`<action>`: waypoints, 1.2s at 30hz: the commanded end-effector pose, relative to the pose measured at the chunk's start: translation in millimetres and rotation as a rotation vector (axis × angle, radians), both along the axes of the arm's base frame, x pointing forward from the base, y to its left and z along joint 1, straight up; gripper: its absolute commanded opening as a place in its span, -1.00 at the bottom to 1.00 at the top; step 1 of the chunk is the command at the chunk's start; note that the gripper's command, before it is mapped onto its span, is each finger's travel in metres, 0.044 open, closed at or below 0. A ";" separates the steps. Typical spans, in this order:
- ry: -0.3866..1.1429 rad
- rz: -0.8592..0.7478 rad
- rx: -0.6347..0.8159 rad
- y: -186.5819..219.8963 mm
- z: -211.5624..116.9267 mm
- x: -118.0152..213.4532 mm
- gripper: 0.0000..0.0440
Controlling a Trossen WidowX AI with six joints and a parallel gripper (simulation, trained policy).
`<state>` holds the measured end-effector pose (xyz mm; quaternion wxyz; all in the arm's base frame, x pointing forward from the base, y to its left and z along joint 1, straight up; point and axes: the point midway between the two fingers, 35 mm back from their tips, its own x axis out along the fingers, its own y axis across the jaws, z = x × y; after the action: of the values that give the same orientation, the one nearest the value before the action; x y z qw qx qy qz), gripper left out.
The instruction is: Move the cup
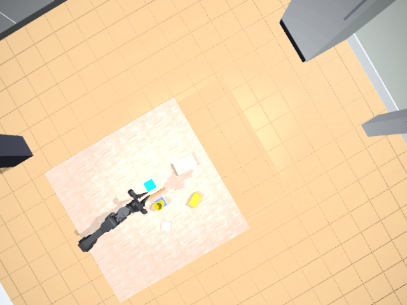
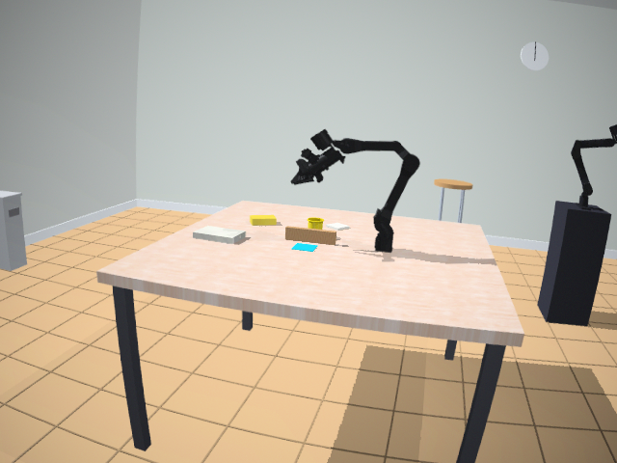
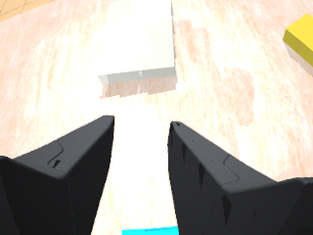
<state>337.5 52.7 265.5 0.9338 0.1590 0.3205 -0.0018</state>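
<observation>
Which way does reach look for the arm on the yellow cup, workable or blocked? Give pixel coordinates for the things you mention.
Probably yes. The cup (image 1: 158, 205) (image 2: 314, 223) stands upright near the raised gripper (image 1: 148, 196) (image 2: 292, 182) (image 3: 142, 119), its top uncovered. The wooden barrier (image 1: 156, 194) (image 2: 310, 234) beside it could obstruct a low approach, and the partly closed fingers likely need opening.

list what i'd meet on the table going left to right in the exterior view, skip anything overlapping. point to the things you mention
White box (image 1: 184, 164) (image 2: 219, 233) (image 3: 142, 39) → yellow block (image 1: 194, 199) (image 2: 262, 220) (image 3: 304, 35) → yellow cup (image 1: 158, 205) (image 2: 315, 223) → white square tile (image 1: 166, 225) (image 2: 338, 227) → foot of the robot arm (image 2: 384, 242)
</observation>
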 end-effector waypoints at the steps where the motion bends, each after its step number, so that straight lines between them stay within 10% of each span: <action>1: 0.046 -0.007 0.002 1.8 -3.3 0.8 -0.51; 36: 0.584 -0.008 -0.143 -20.9 -54.4 -14.4 -0.43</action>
<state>323.2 35.8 213.0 0.8178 0.0949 0.5633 -0.0704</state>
